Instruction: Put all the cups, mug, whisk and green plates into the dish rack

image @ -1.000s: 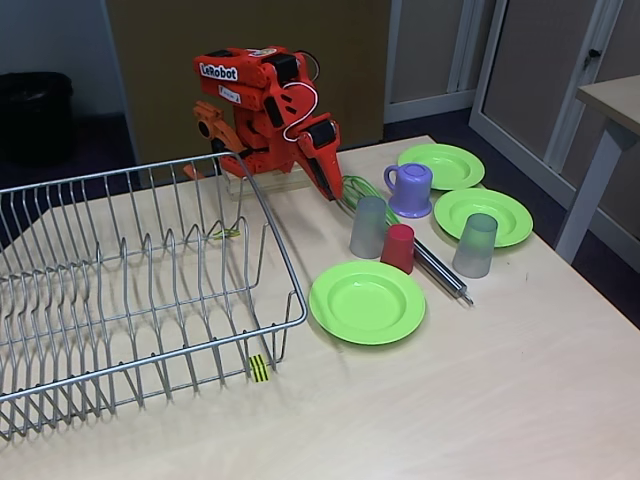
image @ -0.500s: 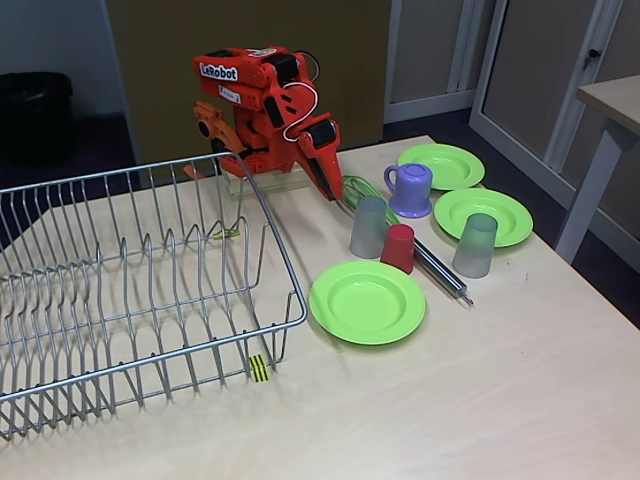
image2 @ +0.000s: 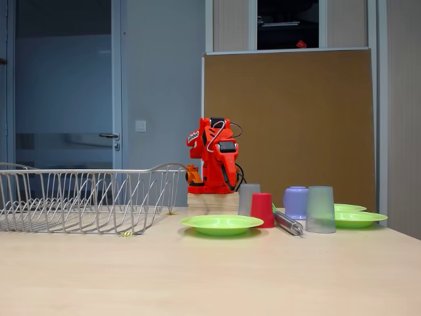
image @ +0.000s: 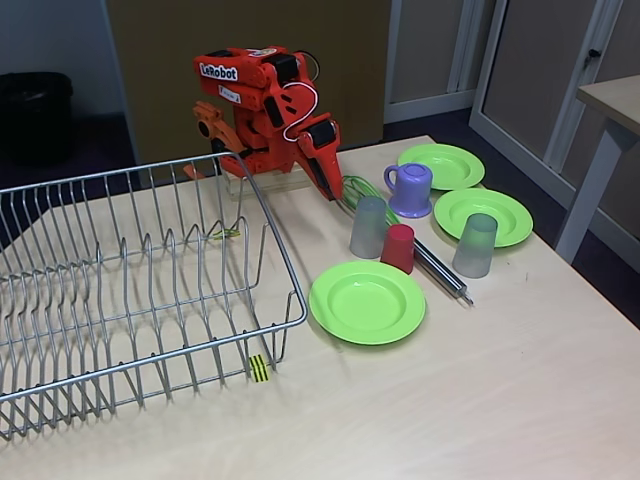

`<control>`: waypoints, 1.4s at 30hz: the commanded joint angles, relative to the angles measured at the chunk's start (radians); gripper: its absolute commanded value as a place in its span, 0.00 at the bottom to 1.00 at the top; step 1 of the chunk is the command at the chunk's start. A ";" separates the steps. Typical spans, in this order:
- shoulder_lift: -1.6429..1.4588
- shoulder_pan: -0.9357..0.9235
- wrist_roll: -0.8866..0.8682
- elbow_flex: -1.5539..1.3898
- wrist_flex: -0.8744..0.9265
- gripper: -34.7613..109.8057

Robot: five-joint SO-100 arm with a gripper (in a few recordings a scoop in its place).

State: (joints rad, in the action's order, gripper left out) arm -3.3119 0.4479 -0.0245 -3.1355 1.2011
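Observation:
The orange arm is folded over its base at the back of the table, and my gripper (image: pixel 328 190) (image2: pixel 227 179) points down, shut and empty, just left of the whisk's green loops (image: pixel 358 190). The whisk's silver handle (image: pixel 440 268) (image2: pixel 287 224) runs forward to the right. Beside it stand a grey cup (image: pixel 368 227) (image2: pixel 248 197), a red cup (image: pixel 398 247) (image2: pixel 262 209) and another grey cup (image: pixel 475 245) (image2: pixel 320 209). The purple mug (image: pixel 410 190) (image2: pixel 296 201) sits left of two green plates (image: pixel 441 165) (image: pixel 505 212). A third plate (image: pixel 367 300) (image2: pixel 222 224) lies nearer. The dish rack (image: pixel 285 265) (image2: pixel 85 197) stands empty on the left.
A yellow-and-black tag (image: pixel 259 368) marks the rack's front corner. The arm stands on a wooden block (image2: pixel 212 202). Another table (image: pixel 615 110) stands off to the right, a black bin (image: pixel 35 110) at the far left. Bare tabletop (image: pixel 450 400) lies in front.

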 commanded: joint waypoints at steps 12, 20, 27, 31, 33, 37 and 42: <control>-0.012 0.009 -0.006 -0.006 0.012 0.24; -0.012 0.009 -0.006 -0.006 0.012 0.24; -0.012 0.009 -0.006 -0.006 0.012 0.24; -0.012 0.009 -0.006 -0.006 0.012 0.24; -0.012 0.009 -0.006 -0.006 0.012 0.24; -0.011 0.006 0.006 -0.006 0.012 0.24; -0.008 -0.104 0.172 0.008 0.008 0.24</control>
State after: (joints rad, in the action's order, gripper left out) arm -3.3119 0.3620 0.0383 -3.1355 1.2011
